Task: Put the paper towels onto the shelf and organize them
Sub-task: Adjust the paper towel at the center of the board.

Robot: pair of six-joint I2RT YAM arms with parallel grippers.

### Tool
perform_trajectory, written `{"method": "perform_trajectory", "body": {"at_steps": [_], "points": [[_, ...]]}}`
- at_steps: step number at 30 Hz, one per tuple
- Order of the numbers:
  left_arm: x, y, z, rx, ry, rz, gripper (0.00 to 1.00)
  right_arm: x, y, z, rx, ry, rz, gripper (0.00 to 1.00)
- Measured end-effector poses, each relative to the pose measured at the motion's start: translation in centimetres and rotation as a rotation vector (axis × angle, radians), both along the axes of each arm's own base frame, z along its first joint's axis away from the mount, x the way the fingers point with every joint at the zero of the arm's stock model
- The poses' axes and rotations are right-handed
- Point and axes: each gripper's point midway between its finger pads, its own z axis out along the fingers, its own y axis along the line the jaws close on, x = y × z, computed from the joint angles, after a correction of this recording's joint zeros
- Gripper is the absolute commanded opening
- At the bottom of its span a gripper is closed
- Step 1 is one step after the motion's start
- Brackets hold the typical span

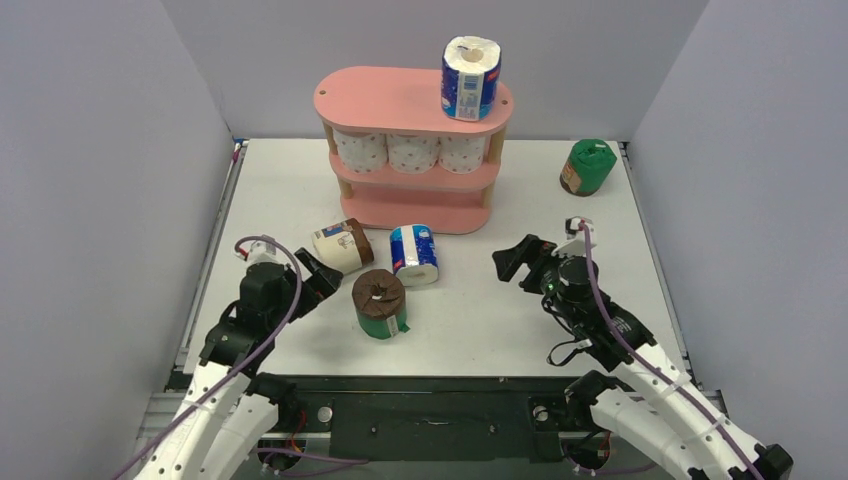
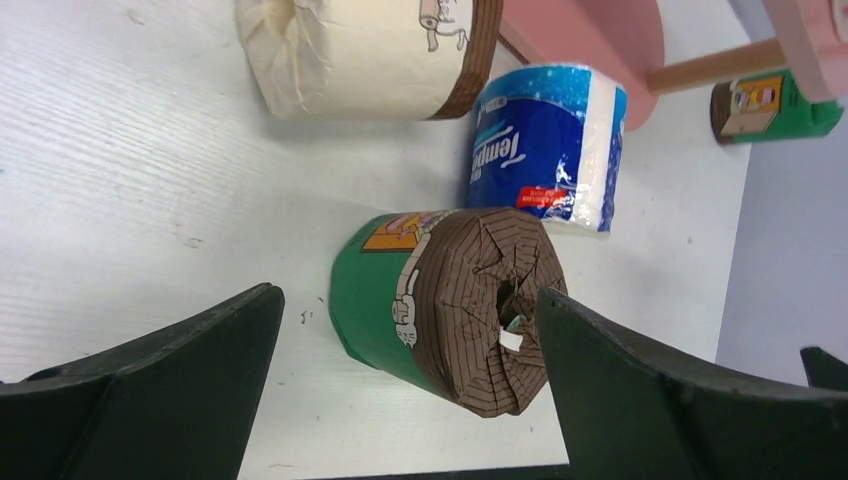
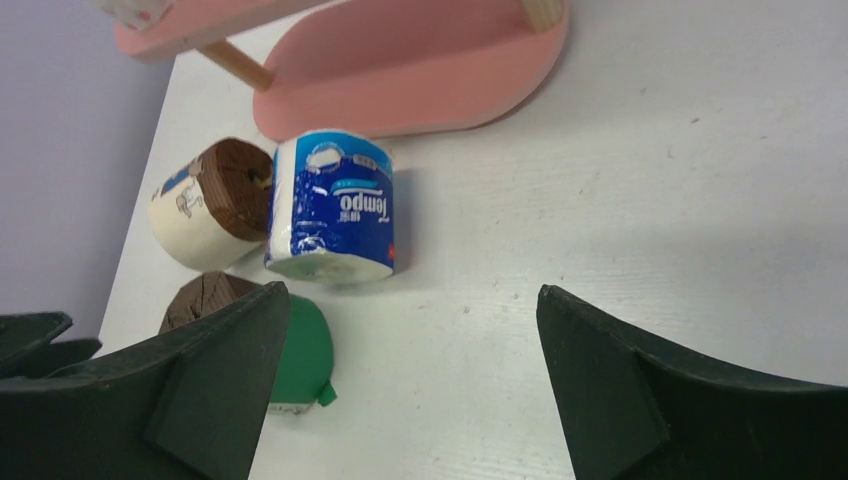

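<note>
The likeliest slip is at the near left of the white table (image 1: 480, 320), where the short green-wrapped paper roll with a pleated brown top (image 1: 380, 305) stands on end just beside the blue-and-white wrapped roll lying on its side (image 1: 414, 255). A careless closing sweep could shove one into the other, or tip the upright roll over. A hard squeeze would probably crush it too, since it looks soft. On the pink three-tier shelf with wooden posts (image 1: 390, 100), at the far centre, another blue-and-white roll (image 1: 470, 78) stands at the right end of the top board and could be toppled by a nudge (three dotted white rolls (image 1: 412, 152) fill the middle tier). The left gripper (image 1: 320, 278) is spread wide and empty, just left of the green roll and not touching it. The right gripper (image 1: 512, 258) is likewise spread, holding nothing.
</note>
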Motion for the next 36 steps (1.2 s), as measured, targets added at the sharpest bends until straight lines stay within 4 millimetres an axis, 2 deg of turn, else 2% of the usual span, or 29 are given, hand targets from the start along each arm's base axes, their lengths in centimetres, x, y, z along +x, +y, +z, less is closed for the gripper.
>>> {"method": "perform_trajectory", "body": {"at_steps": [5, 8, 11, 22, 26, 32, 36], "points": [[0.2, -2.1, -2.1, 0.028, 0.086, -0.127, 1.0, -0.2, 3.1, -2.4, -0.019, 0.055, 0.096, 0.88], [-0.7, -4.0, -3.6, 0.076, 0.142, -0.225, 1.0, -0.6, 4.4, -3.7, -0.054, 0.079, 0.14, 0.88], [-1.5, -5.3, -4.1, 0.106, 0.15, -0.29, 1.0, -0.9, 5.1, -5.1, -0.085, 0.102, 0.167, 0.87], [-0.2, -5.6, -4.5, 0.125, 0.143, -0.255, 1.0, -0.4, 8.1, -10.2, -0.155, 0.208, 0.222, 0.85], [-0.1, -5.6, -4.8, 0.129, 0.153, -0.243, 1.0, -0.1, 9.0, -10.6, -0.144, 0.214, 0.234, 0.85], [0.2, -5.7, -5.0, 0.129, 0.157, -0.245, 1.0, -0.1, 9.6, -10.2, -0.126, 0.2, 0.251, 0.85], [0.5, -6.4, -5.6, 0.123, 0.176, -0.262, 0.94, 0.0, 9.7, -10.1, -0.122, 0.194, 0.252, 0.85]]}}
